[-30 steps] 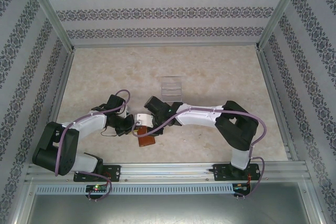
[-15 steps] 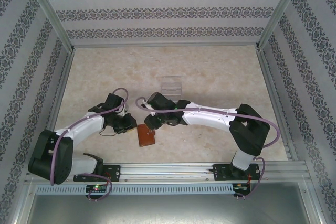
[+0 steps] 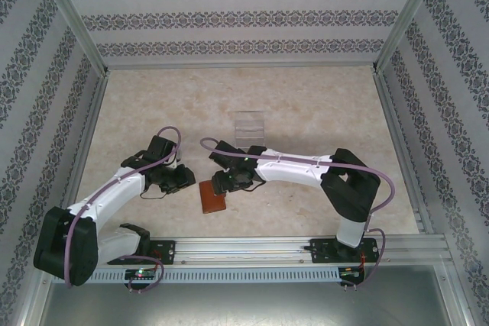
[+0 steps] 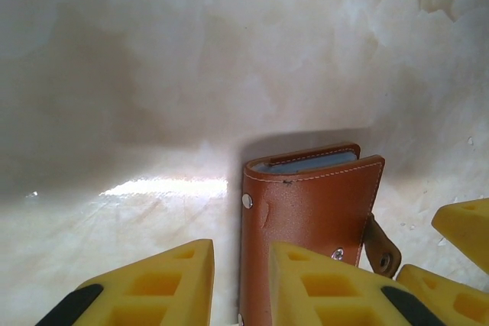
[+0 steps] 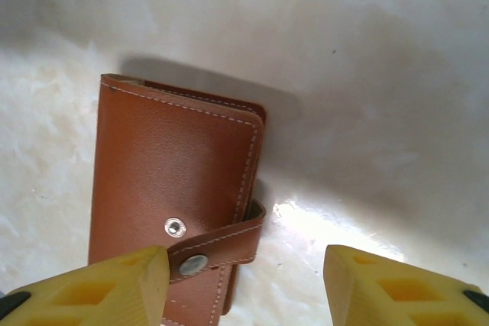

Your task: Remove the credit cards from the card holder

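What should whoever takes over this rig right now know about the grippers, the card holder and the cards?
Left gripper: jaws slightly apart, empty, low by the card holder.
Right gripper: open, empty, over the holder's strap end.
Card holder: flat on the table between the two arms, folded shut; the strap looks unsnapped.
Done: no credit cards are out yet.
Left: open the holder and pull out every card.

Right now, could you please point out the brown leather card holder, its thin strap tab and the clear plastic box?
brown leather card holder (image 5: pixel 172 181), right wrist view, middle of its closed front cover.
thin strap tab (image 5: pixel 225 242), right wrist view, on the strap beside its snap.
clear plastic box (image 3: pixel 249 126), top external view, its centre.
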